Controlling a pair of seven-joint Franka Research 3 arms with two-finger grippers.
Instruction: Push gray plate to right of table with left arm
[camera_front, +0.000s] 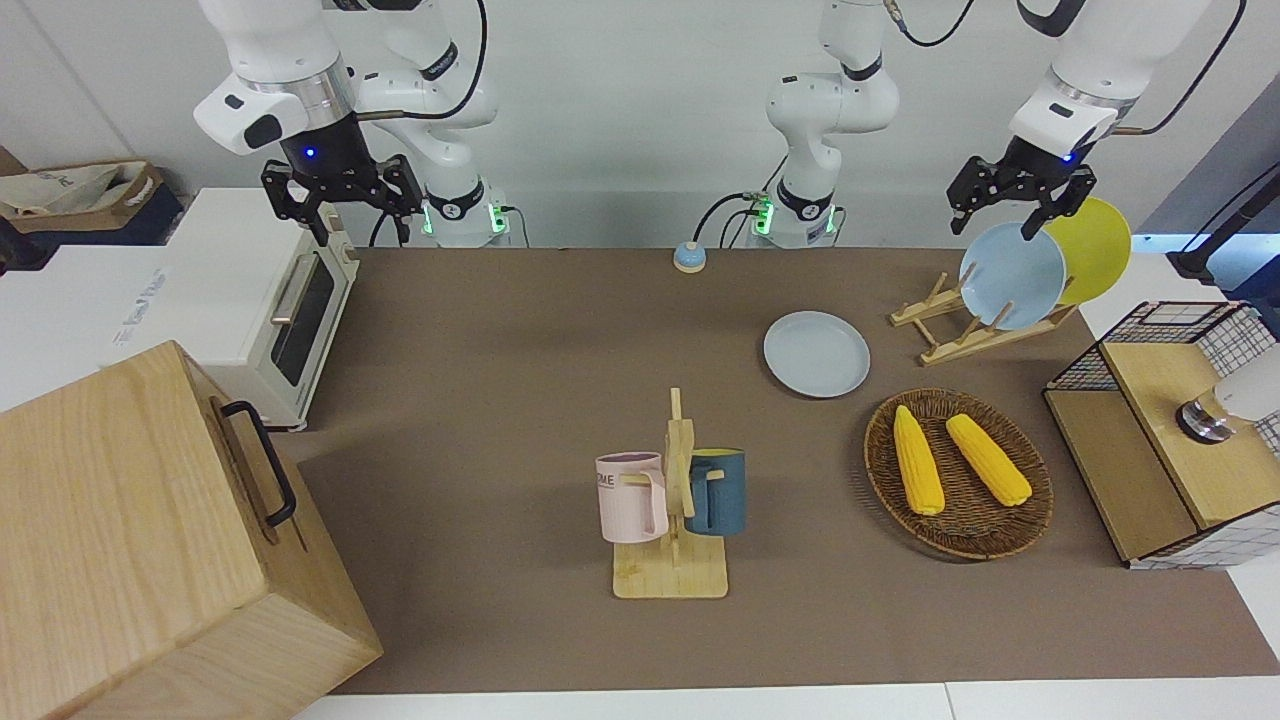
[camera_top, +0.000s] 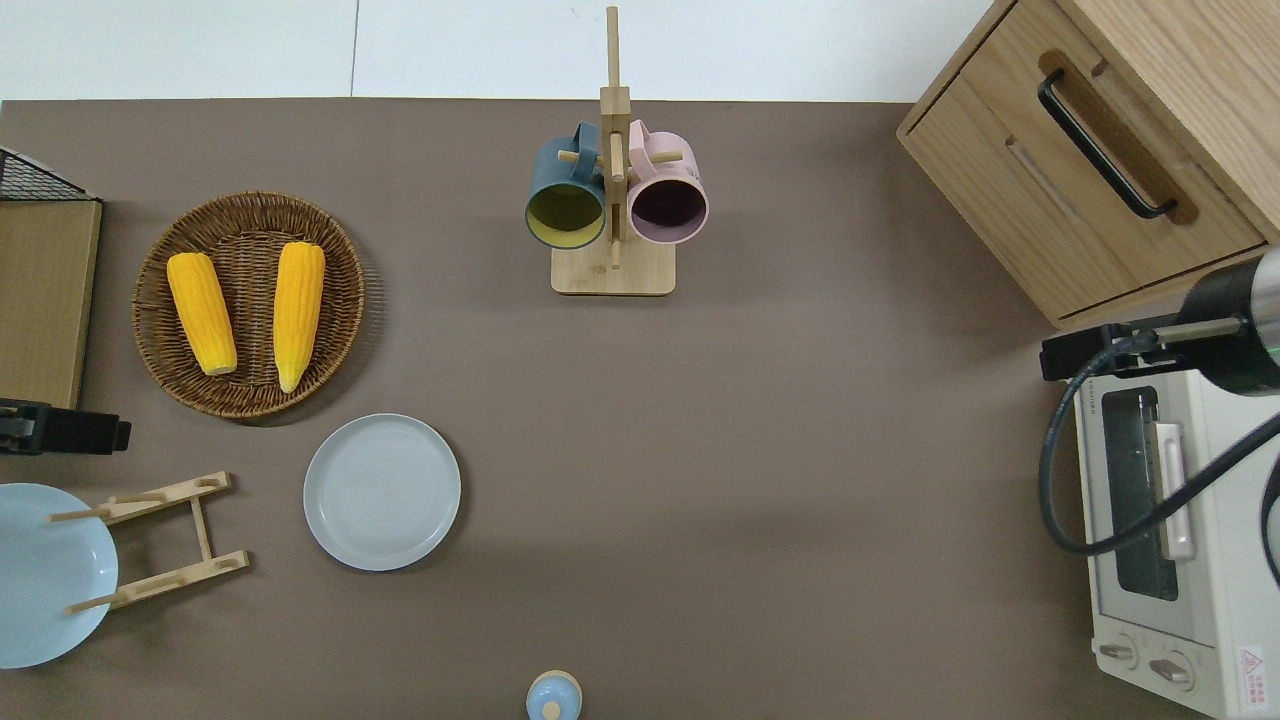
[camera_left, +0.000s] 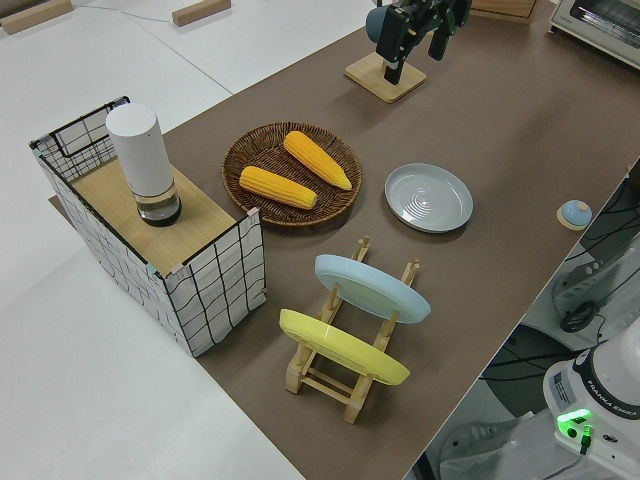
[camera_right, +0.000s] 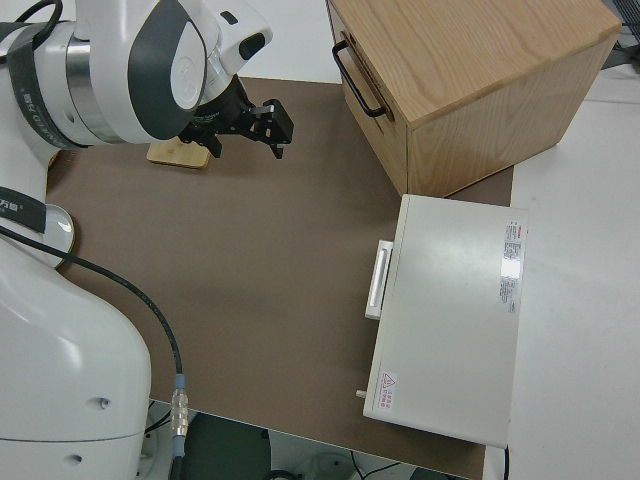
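The gray plate (camera_top: 382, 492) lies flat on the table (camera_top: 760, 480), toward the left arm's end. Taking the wicker basket (camera_top: 340, 262) with its two corn cobs as the landmark, the plate sits just beside it and nearer to the robots. The plate rack (camera_top: 160, 540) stands on the plate's other flank, toward the left arm's end.

The left gripper (camera_front: 1020, 195) hangs high, up by the rack's blue plate (camera_front: 1012, 276), with its fingers (camera_front: 1075, 192) spread apart. It has not touched the gray plate. The right arm is parked, its gripper (camera_front: 340, 195) also with fingers apart.

To push well, the left gripper should probably come down between rack and plate. It should meet the rim low on the side facing the rack. A steady, level sweep toward the right arm's end would suit, aimed through the plate's middle so that it slides without spinning. The path should stay clear of the basket and the mug stand (camera_top: 612, 200).
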